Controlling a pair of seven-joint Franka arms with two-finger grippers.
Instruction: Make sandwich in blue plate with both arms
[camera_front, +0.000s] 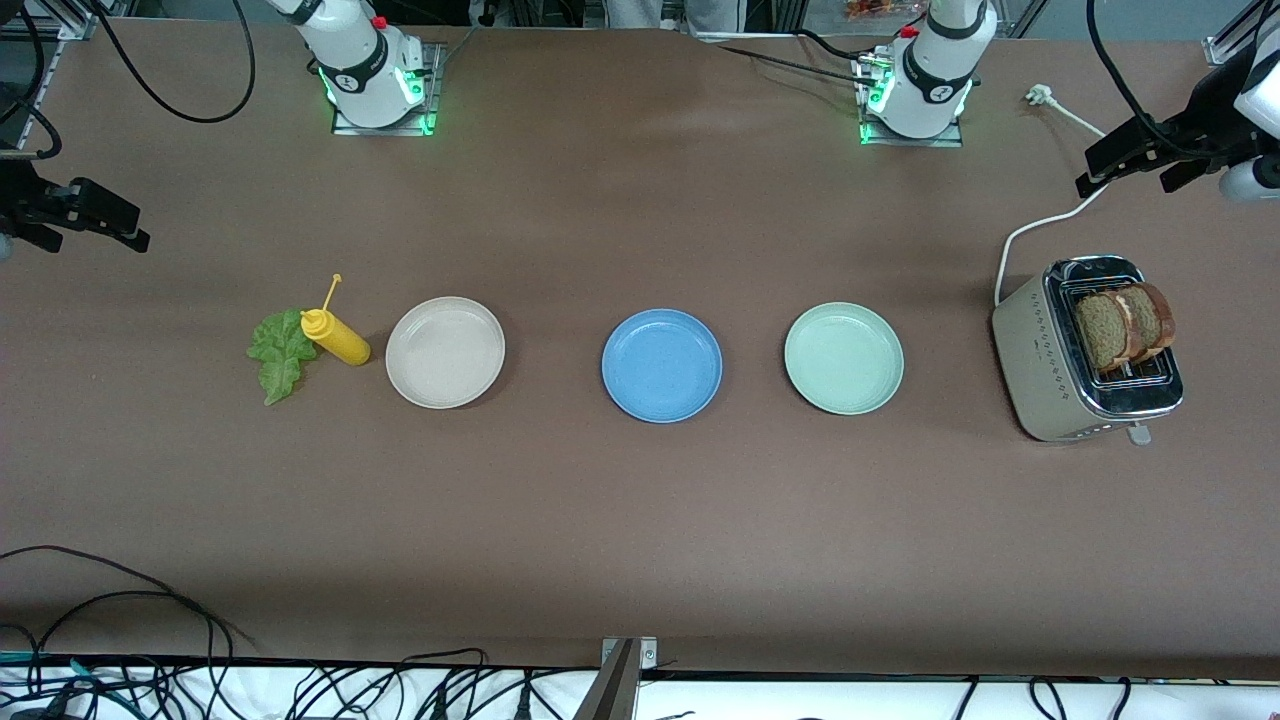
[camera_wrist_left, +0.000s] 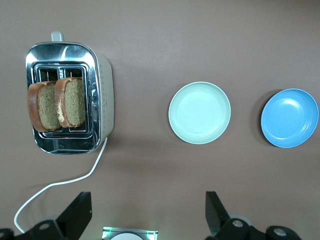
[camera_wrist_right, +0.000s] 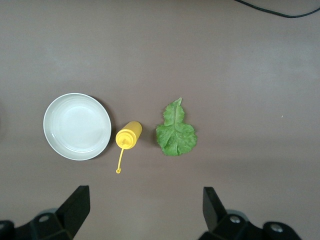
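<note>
In the front view we see the blue plate (camera_front: 661, 365) at the middle of the brown bench (camera_front: 640, 520), with nothing on it. Taking that plate as our landmark, the mint-green plate (camera_front: 843, 358) lies beside it toward the left arm's end, and the toaster (camera_front: 1085, 350) stands further that way with two slices of brown bread (camera_front: 1125, 325) upright in its slots; a white cord (camera_front: 1040, 225) runs from it. Toward the right arm's end from the blue plate lies the beige-white plate (camera_front: 445, 352), then a yellow squeeze bottle (camera_front: 337, 337) standing upright, then the lettuce leaf (camera_front: 281, 352) near the bottle. All sit in one row. The left end effector (camera_front: 1135, 160) hangs high over the bench edge at its own end, above the cord; the right end effector (camera_front: 95, 215) hangs over the other end, well apart from the blue plate.

In the left wrist view we see the left end effector (camera_wrist_left: 147, 212) spread wide and holding nothing, above the toaster (camera_wrist_left: 70, 95), bread (camera_wrist_left: 57, 104), mint-green plate (camera_wrist_left: 199, 113) and blue plate (camera_wrist_left: 289, 118).

In the right wrist view we see the right end effector (camera_wrist_right: 145, 210) also spread wide and holding nothing, above the beige-white plate (camera_wrist_right: 77, 126), bottle (camera_wrist_right: 128, 136) and lettuce leaf (camera_wrist_right: 175, 131). The blue plate does not show here.
</note>
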